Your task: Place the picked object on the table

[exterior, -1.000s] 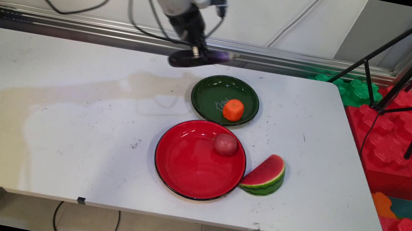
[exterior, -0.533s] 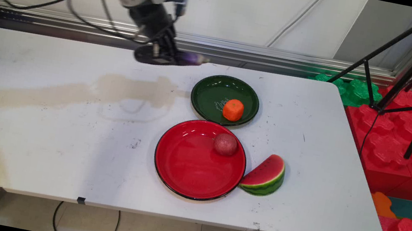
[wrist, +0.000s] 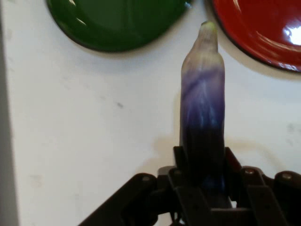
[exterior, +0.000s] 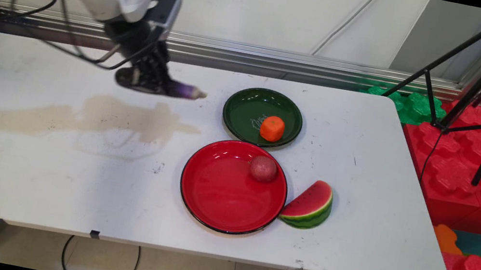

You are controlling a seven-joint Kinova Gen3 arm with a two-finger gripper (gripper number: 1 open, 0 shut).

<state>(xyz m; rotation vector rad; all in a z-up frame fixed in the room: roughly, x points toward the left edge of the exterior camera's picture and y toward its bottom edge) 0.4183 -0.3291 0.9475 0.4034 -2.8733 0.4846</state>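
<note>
My gripper (exterior: 147,83) was clamped on a purple eggplant (exterior: 182,90), held above the table (exterior: 42,180) at its ten o'clock; the green plate (exterior: 244,111) with an orange (exterior: 272,128) lay at three o'clock of me; the red plate (exterior: 220,195) with an apple (exterior: 263,168) at four; a watermelon slice (exterior: 309,205) touched its rim.

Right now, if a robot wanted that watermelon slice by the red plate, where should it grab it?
Probably from above, across the middle of the watermelon slice, from its straight red edge to its green rind. It lies on a flat side, red face up, and the red plate crowds its left end, so the middle looks easiest.
</note>
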